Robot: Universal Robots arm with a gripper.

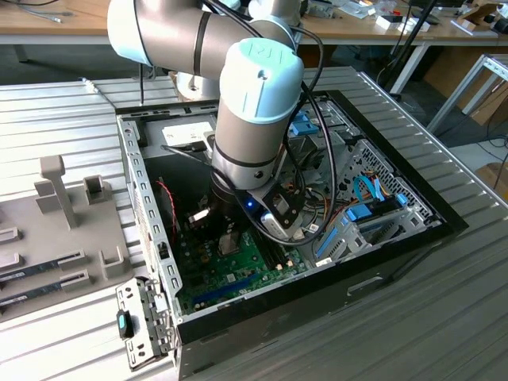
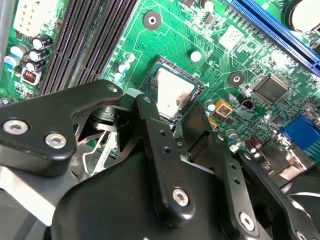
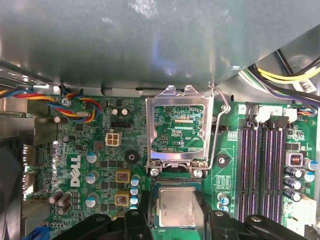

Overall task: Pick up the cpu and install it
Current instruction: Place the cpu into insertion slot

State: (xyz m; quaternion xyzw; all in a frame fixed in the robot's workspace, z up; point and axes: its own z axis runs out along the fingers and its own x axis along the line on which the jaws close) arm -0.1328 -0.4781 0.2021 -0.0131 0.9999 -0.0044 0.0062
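The cpu (image 3: 176, 206) (image 2: 172, 90), a flat square chip with a silvery lid and thin green rim, lies level in the motherboard socket. My gripper (image 3: 175, 212) (image 2: 172, 110) straddles it, one black finger (image 2: 150, 120) against each of two opposite edges, opening around the chip. The socket's metal load plate (image 3: 177, 127) stands flipped open beyond the cpu, its wire lever (image 3: 220, 125) raised beside it. In the exterior view the arm's wrist (image 1: 254, 103) reaches down into the open computer case over the green motherboard (image 1: 238, 266).
Black memory slots (image 3: 260, 165) (image 2: 85, 40) run beside the socket, with capacitors and coloured cables nearby. The case wall (image 1: 143, 190) and a drive cage with blue clips (image 1: 373, 206) hem the arm in. A grey holder tray with memory sticks (image 1: 48, 266) lies at the exterior view's left.
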